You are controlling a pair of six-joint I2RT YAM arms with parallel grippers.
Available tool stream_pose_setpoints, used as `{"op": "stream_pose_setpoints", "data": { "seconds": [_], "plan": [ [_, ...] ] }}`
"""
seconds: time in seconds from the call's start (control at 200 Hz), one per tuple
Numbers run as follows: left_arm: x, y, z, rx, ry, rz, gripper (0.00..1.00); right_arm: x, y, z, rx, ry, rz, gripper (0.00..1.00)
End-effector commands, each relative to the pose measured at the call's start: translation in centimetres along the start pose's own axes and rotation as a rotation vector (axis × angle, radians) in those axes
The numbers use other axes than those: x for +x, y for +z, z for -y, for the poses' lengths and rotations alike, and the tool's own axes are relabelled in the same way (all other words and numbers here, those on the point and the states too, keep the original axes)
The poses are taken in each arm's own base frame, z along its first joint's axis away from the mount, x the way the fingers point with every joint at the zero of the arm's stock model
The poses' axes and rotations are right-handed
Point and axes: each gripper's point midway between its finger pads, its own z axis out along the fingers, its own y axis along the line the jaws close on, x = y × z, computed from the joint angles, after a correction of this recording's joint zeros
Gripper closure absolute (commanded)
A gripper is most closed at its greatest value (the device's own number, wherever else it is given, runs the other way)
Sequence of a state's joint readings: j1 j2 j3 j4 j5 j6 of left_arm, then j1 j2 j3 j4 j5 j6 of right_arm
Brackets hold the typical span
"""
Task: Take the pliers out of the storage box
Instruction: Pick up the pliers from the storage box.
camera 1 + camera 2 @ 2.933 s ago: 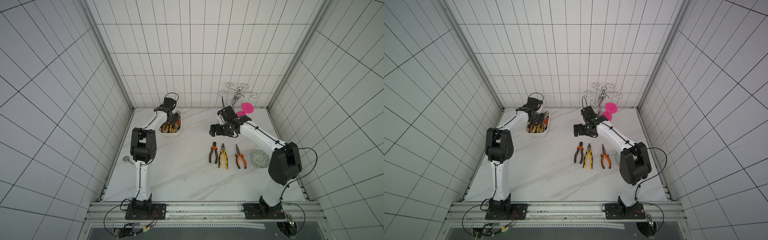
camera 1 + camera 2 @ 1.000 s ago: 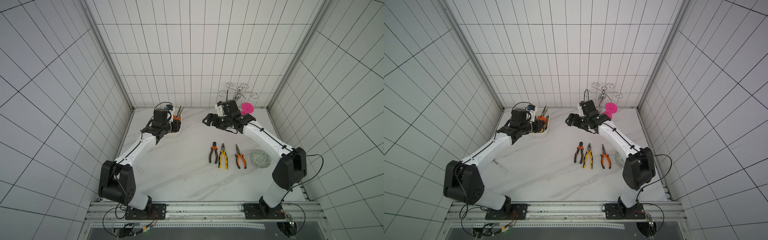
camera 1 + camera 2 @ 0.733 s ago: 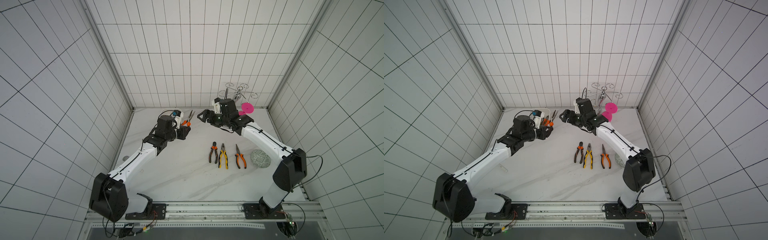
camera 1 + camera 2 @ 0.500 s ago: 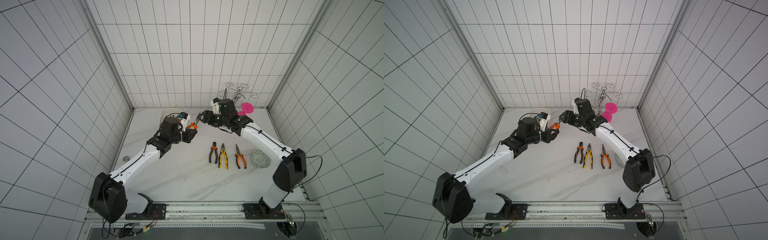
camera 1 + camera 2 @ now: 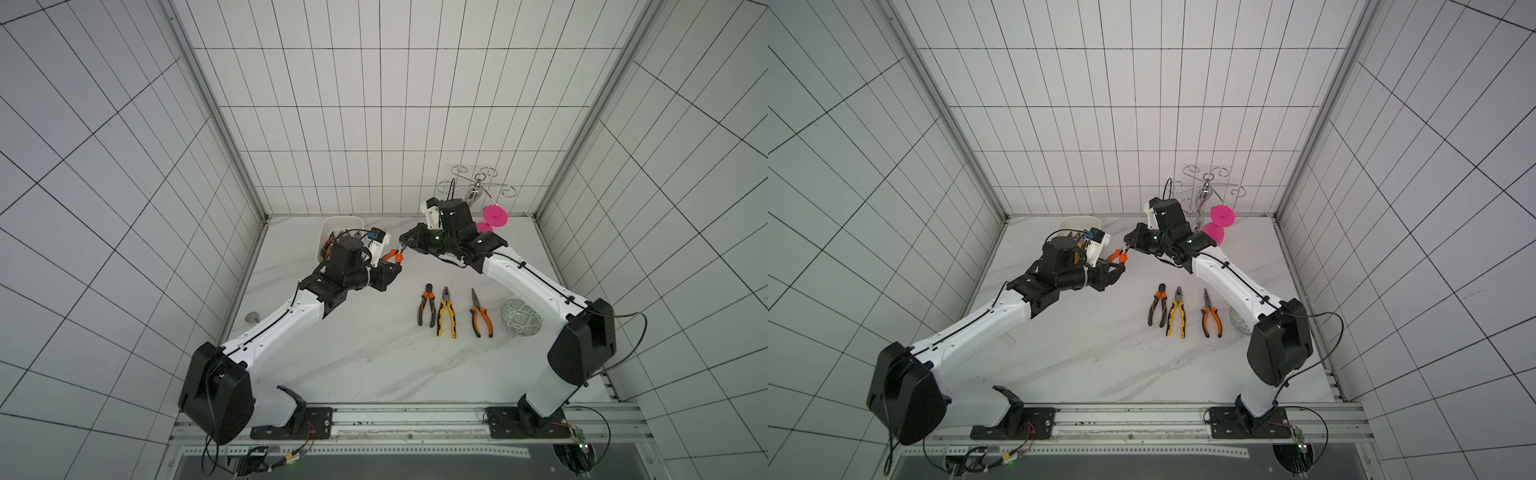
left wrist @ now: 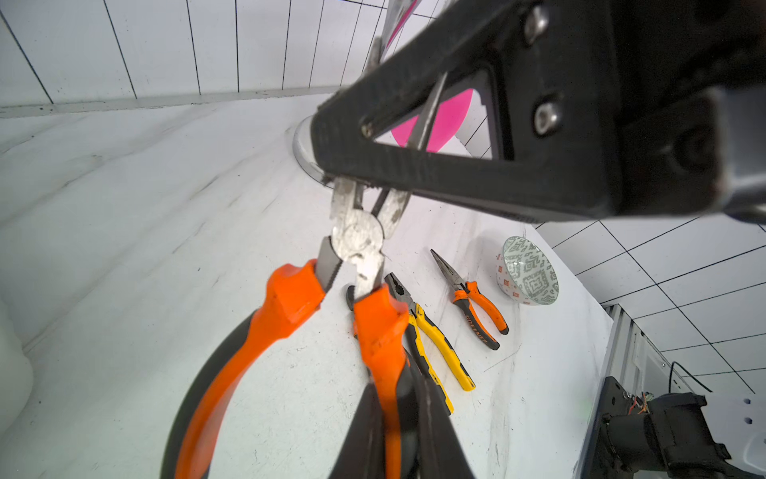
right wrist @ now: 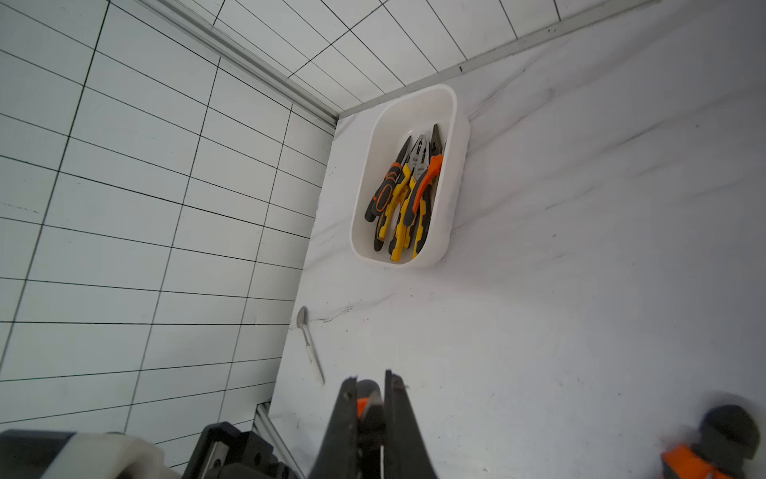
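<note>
Orange pliers (image 6: 357,242) are gripped by one handle in the left gripper (image 5: 390,272). Their steel nose is clamped in the right gripper (image 5: 404,244).

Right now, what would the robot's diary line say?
phase: mid-air handover | left jaws: shut on orange pliers | right jaws: shut on their nose | table: three pliers | storage box: several inside
</note>
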State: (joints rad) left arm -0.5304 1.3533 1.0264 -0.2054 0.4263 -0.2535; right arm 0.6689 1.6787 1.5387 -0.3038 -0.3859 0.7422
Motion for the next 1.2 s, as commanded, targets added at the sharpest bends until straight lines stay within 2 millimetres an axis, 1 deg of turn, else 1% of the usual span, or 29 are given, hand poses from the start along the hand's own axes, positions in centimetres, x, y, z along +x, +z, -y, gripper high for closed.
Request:
{"op": "stream_pose_setpoints", "data": {
  "seconds": [0.0,0.025,0.055,0.09,0.11,0.175,0.205,0.26,0.375,0.425,0.565,0.67,0.73,0.794,0.874,1.024,1.039,1.084,1.194],
  "plan": [
    [-2.3,-0.3,1.1,0.028,0.060,0.062,0.97,1.0,-1.3,-0.2,-0.014,0.003,-0.014,1.00],
    [-2.2,-0.3,1.1,0.030,0.059,0.059,0.90,1.0,-1.4,-0.1,-0.015,0.003,-0.014,1.00],
    [-2.1,-0.3,1.1,0.031,0.061,0.058,0.77,1.2,-1.5,0.0,-0.016,0.000,-0.017,1.00],
    [-2.0,-0.3,1.1,0.032,0.058,0.055,0.58,1.2,-1.8,0.1,-0.017,-0.009,-0.017,1.00],
    [-2.0,-0.4,1.1,0.032,0.058,0.053,0.50,1.2,-1.9,0.2,-0.019,-0.017,-0.018,1.00],
    [-1.7,-0.8,1.0,0.031,0.043,0.040,0.34,1.2,-2.5,0.4,-0.030,-0.046,-0.027,1.00],
    [-1.6,-1.1,0.9,0.032,0.030,0.034,0.30,1.3,-2.7,0.3,-0.053,-0.058,-0.042,1.00],
    [-1.2,-1.8,0.7,0.042,0.002,0.016,0.28,1.6,-3.1,0.3,-0.105,-0.083,-0.080,1.00],
    [-0.2,-3.5,1.2,0.181,0.006,-0.015,0.18,2.3,-4.2,-0.3,-0.245,-0.132,-0.171,1.00],
    [0.2,-4.1,1.1,0.226,0.007,-0.018,0.16,2.7,-4.8,-0.9,-0.303,-0.159,-0.203,1.00],
    [1.2,-4.7,0.6,0.321,-0.028,-0.055,0.15,3.7,-6.3,-2.6,-0.449,-0.207,-0.277,1.00],
    [1.8,-4.8,1.7,0.430,-0.032,-0.101,0.16,4.3,-6.6,-3.2,-0.498,-0.216,-0.320,1.00],
    [1.8,-4.8,2.5,0.489,-0.036,-0.116,0.18,4.4,-6.8,-3.5,-0.516,-0.219,-0.326,1.00],
    [1.9,-4.6,3.0,0.517,-0.038,-0.129,0.22,4.3,-6.9,-3.8,-0.532,-0.223,-0.327,1.00],
    [2.4,-4.1,3.4,0.543,-0.042,-0.150,0.32,4.1,-7.0,-4.0,-0.534,-0.227,-0.321,1.00],
    [3.4,-3.5,5.3,0.608,-0.024,-0.197,0.35,3.9,-6.6,-3.9,-0.518,-0.217,-0.306,1.00],
    [3.5,-3.5,5.4,0.610,-0.023,-0.201,0.36,3.8,-6.6,-3.9,-0.516,-0.216,-0.303,1.00],
    [3.7,-3.3,5.6,0.618,-0.022,-0.209,0.45,3.7,-6.6,-3.8,-0.514,-0.215,-0.298,1.00],
    [3.7,-3.3,5.7,0.626,-0.025,-0.212,0.70,3.8,-6.6,-3.8,-0.513,-0.209,-0.297,1.00]
  ]
}}
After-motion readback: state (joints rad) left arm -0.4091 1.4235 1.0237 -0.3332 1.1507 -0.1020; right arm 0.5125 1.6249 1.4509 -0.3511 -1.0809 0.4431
